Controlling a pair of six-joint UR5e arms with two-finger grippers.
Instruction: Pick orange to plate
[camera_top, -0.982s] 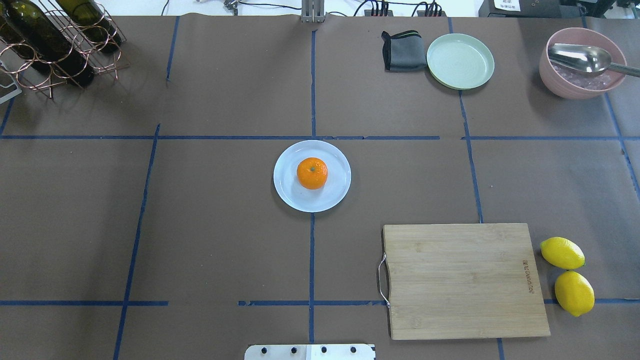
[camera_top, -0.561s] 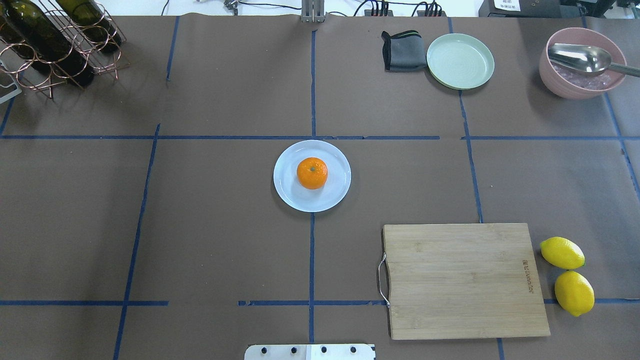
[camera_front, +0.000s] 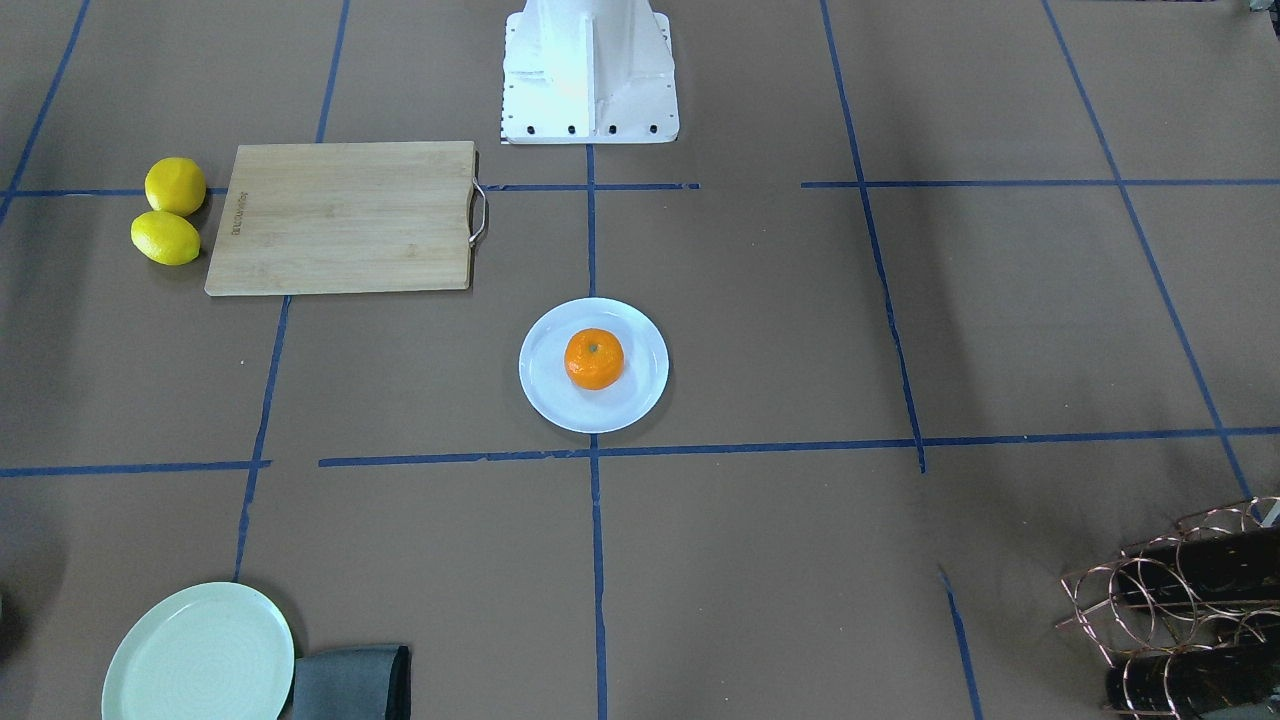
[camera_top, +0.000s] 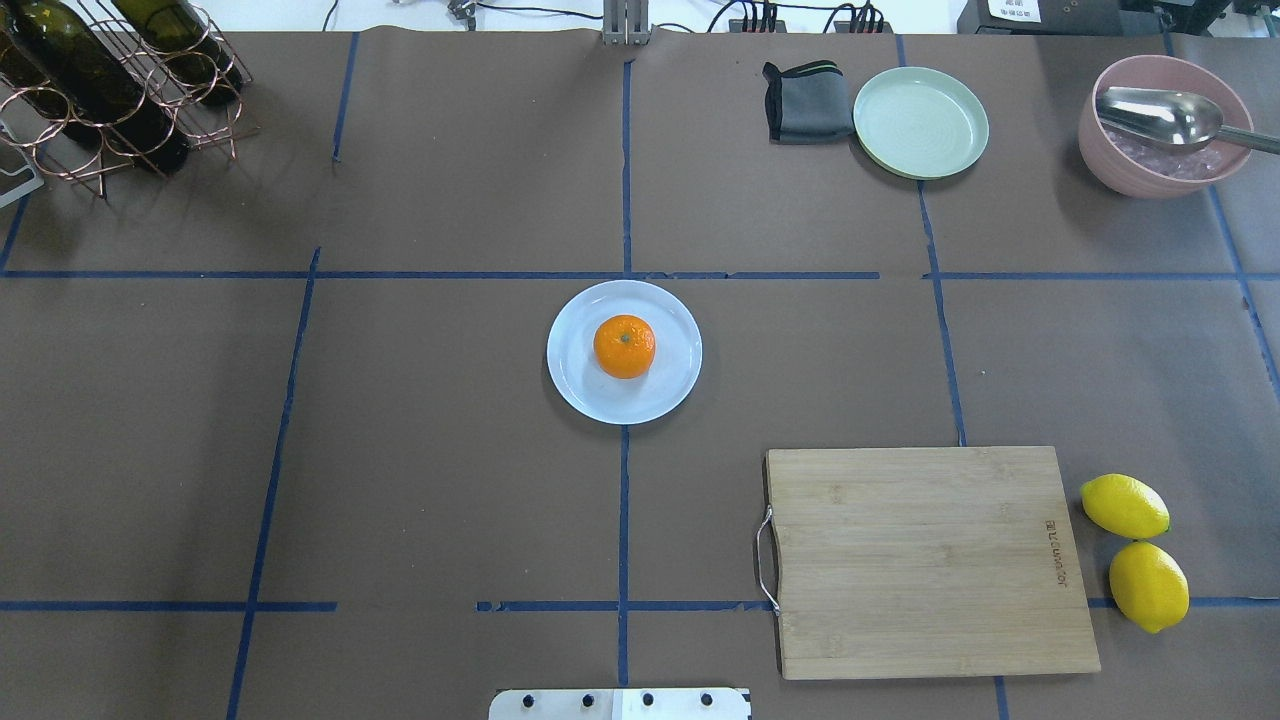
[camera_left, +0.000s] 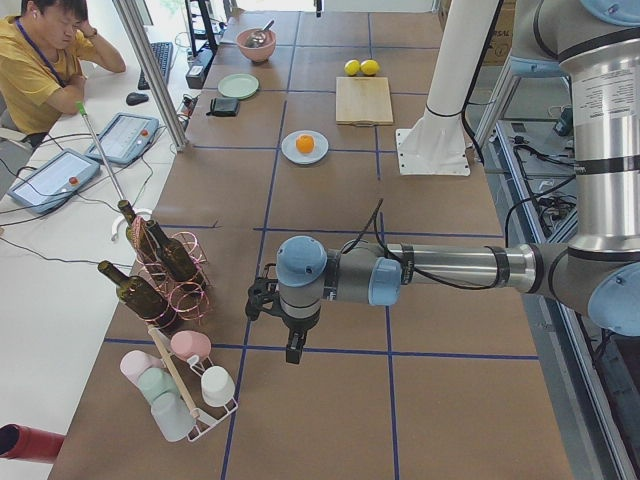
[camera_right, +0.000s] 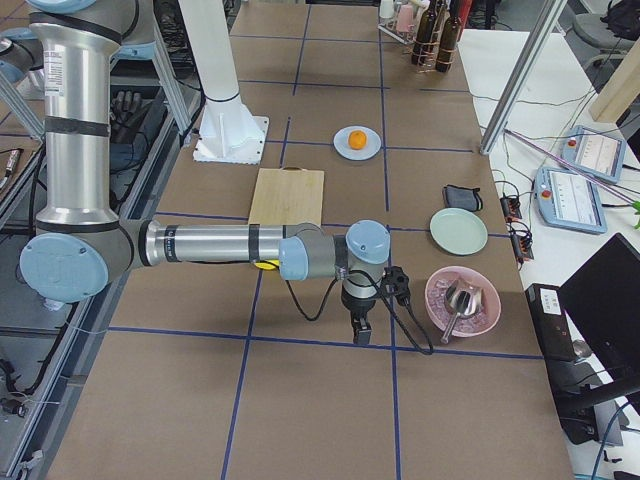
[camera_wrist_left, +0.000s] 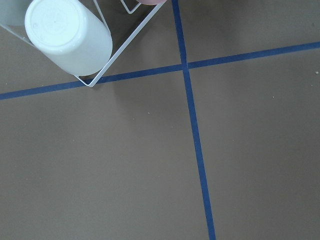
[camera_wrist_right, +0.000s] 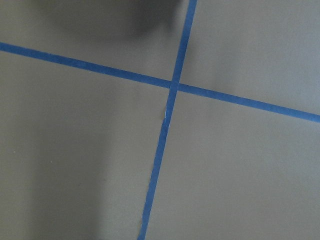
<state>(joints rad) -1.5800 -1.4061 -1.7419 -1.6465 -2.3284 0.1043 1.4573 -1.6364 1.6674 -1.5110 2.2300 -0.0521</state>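
The orange (camera_top: 624, 346) sits stem-up on the pale bluish-white plate (camera_top: 662, 393) at the table's middle; the front view shows the orange (camera_front: 594, 358) at the plate's (camera_front: 545, 385) centre. Nothing touches either one. My left gripper (camera_left: 293, 350) hangs far away over the table's left end beside the cup rack. At the opposite end my right gripper (camera_right: 358, 330) hangs near the pink bowl. Both show only in the side views, so I cannot tell whether they are open or shut. The wrist views show only brown table and blue tape, and in the left one part of the cup rack with a white cup.
A bamboo cutting board (camera_top: 925, 560) lies near the right front, with two lemons (camera_top: 1135, 550) beside it. A pale green plate (camera_top: 920, 122), grey cloth (camera_top: 805, 100) and pink bowl with spoon (camera_top: 1165, 125) stand at the back right. A bottle rack (camera_top: 110, 80) is back left; a cup rack (camera_left: 185, 385) is further left.
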